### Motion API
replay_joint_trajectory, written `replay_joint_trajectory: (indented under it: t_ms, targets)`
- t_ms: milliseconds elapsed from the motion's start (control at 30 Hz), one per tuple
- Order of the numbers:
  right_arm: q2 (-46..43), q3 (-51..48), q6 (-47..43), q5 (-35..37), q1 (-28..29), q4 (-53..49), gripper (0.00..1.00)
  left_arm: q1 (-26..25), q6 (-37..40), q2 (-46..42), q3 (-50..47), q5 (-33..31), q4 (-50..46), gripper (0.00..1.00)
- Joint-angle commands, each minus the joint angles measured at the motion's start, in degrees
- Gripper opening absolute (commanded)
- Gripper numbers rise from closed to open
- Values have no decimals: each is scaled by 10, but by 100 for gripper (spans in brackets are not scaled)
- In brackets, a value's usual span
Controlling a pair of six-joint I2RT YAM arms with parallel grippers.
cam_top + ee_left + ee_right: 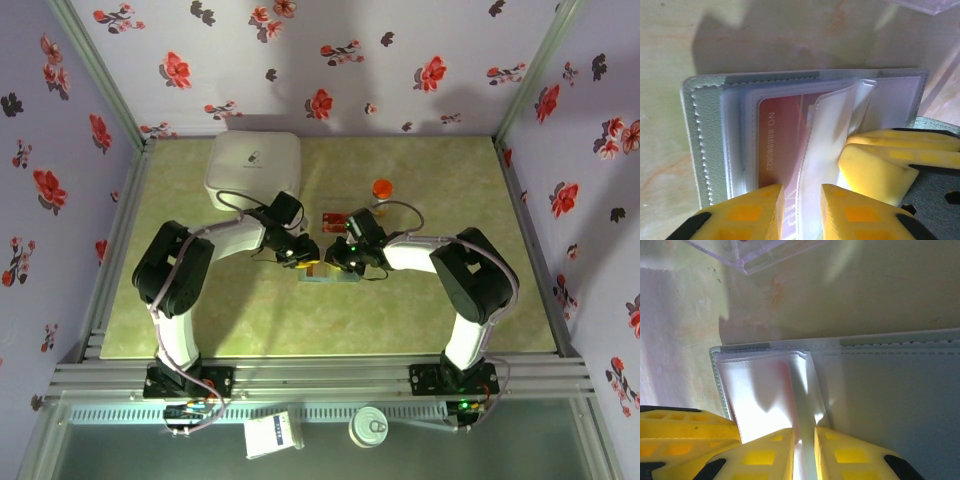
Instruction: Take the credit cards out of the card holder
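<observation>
The card holder (890, 390) lies open on the pale green worktop (865, 290), its stitched grey-green edge along the top. The right claw (805, 440) comes up from below, its yellow fingers (770, 455) pinched on a clear sleeve (765, 385) that bows up glossy. The left claw (732, 435) sits at the holder's left edge. A clear plastic corner (755, 252) lies beyond.

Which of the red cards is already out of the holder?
The loose card lying beyond the holder, towards the orange-capped bottle. The numbered card sits inside a clear sleeve of the open holder.
</observation>
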Motion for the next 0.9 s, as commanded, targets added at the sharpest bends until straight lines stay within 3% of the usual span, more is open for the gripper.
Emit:
replay_joint_trajectory:
  t_ms: [0,200,467,867]
  targets:
    - [4,-12,6,6,-4,-1,19,-4,-12,10,11,16,12,23]
    - [-1,-5,9,1,-4,5,19,-5,-14,5,14,18,16,14]
    - [-49,-7,-10,23,-11,-33,25,-10,-9,-9,32,19,1,15]
    - [-117,-26,-47,59,-44,-97,26,-39,-3,21,98,28,-30,19]
